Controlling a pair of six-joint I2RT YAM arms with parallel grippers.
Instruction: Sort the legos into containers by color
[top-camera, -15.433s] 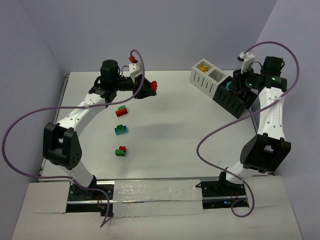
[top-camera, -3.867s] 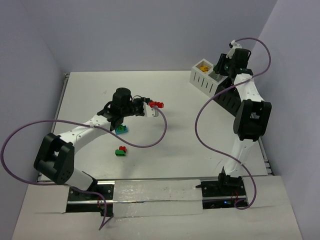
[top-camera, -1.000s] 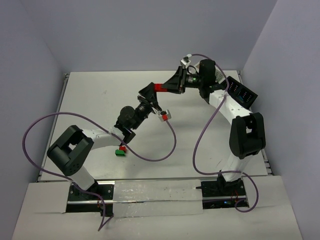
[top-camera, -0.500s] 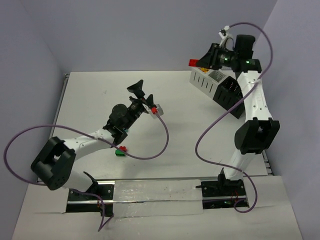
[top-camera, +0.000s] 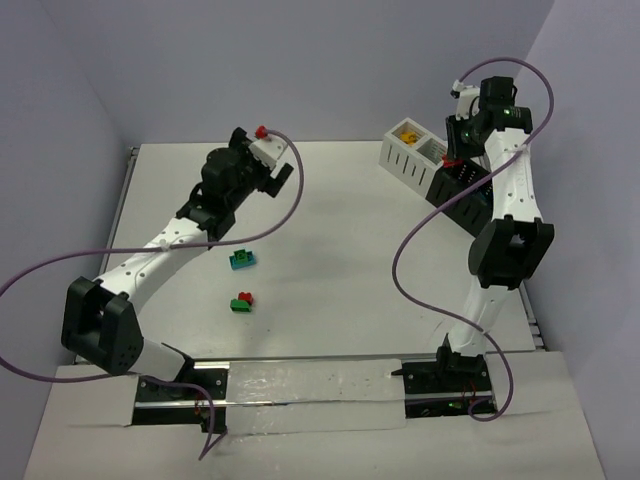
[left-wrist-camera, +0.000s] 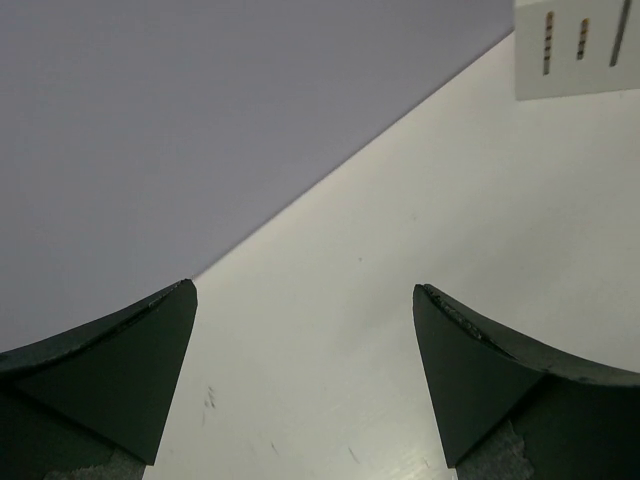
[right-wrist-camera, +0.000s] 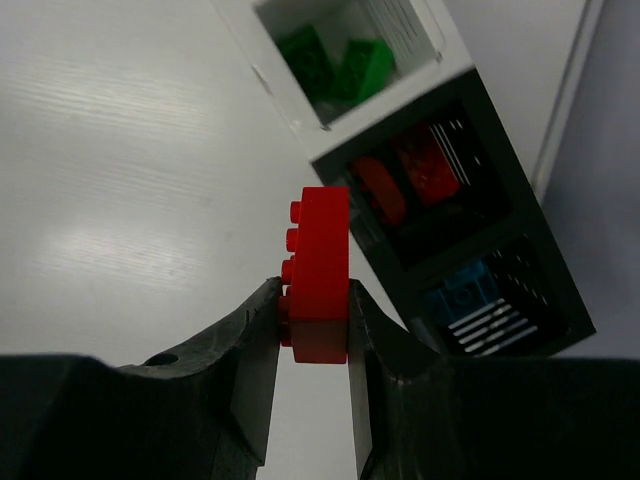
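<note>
Right wrist view: clamping a red lego (right-wrist-camera: 320, 250) upright between the right fingers (right-wrist-camera: 250, 345), studs facing left, just beside the black container (right-wrist-camera: 460, 250) with red bricks (right-wrist-camera: 425, 165) inside, and with green bricks (right-wrist-camera: 340, 60) in the white container (right-wrist-camera: 385, 102) beyond. Left wrist view: left fingers (left-wrist-camera: 120, 380) spread wide, grasping nothing, over the counter (left-wrist-camera: 400, 250). Top external view: a teal-and-green lego pair (top-camera: 241, 259) and a green-and-red lego pair (top-camera: 241, 301) on the counter, well apart from both sets of fingers.
</note>
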